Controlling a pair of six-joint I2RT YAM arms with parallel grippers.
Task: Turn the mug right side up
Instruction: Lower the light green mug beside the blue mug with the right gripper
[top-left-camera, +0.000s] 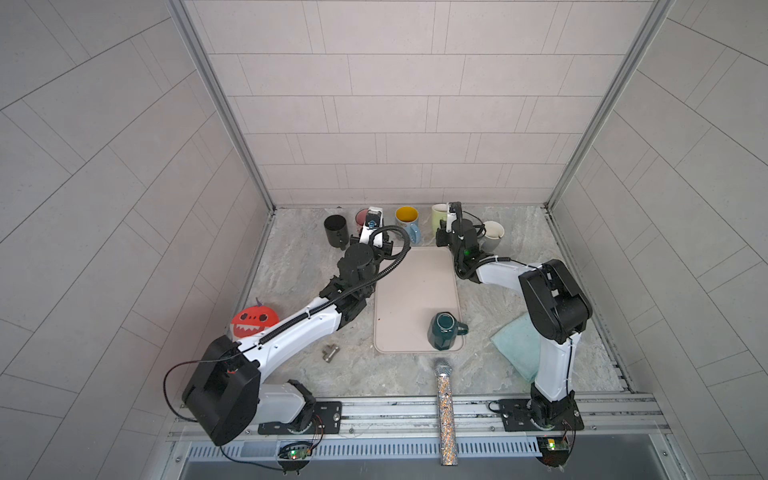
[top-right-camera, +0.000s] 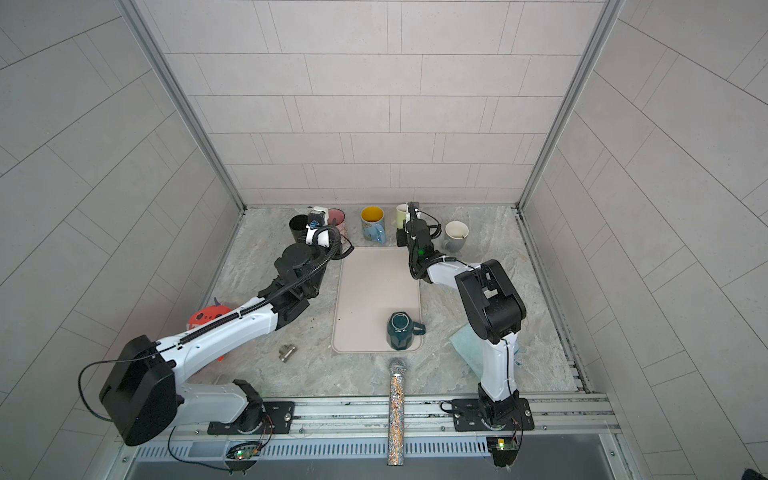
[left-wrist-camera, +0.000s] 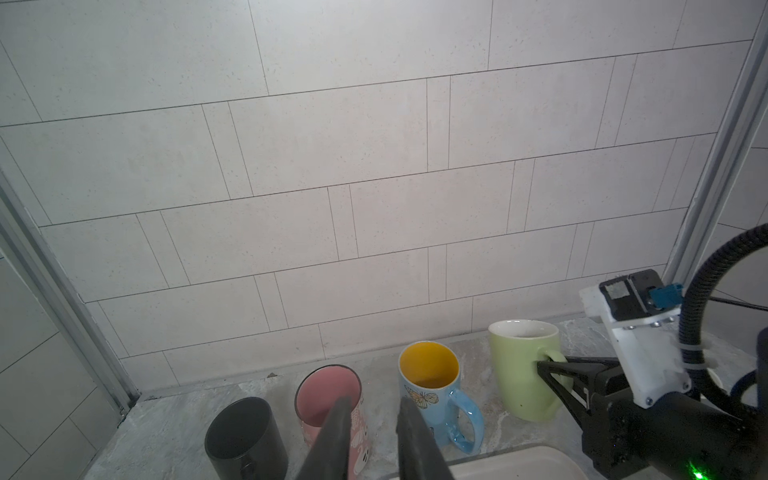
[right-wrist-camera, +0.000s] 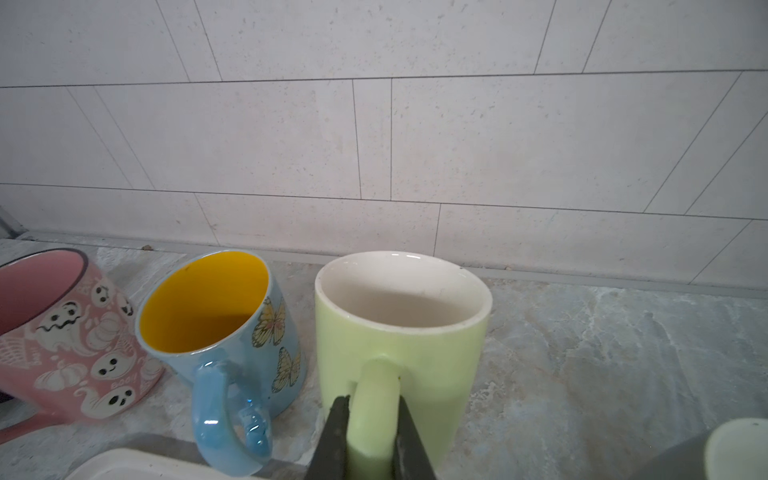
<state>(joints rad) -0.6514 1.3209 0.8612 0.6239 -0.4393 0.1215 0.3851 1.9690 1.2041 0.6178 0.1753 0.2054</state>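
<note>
A light green mug stands upright, mouth up, in the back row by the wall. My right gripper is shut on its handle; the same grip shows in the left wrist view. In both top views that mug is partly hidden by the right wrist. A dark teal mug stands alone on the beige mat, handle to the right; I cannot tell which end is up. My left gripper hovers before the pink mug, slightly open and holding nothing.
The back row also holds a black mug, a blue mug with a yellow inside and a white-grey mug. A red plush, a metal clip, a glitter microphone and a teal cloth lie nearer the front.
</note>
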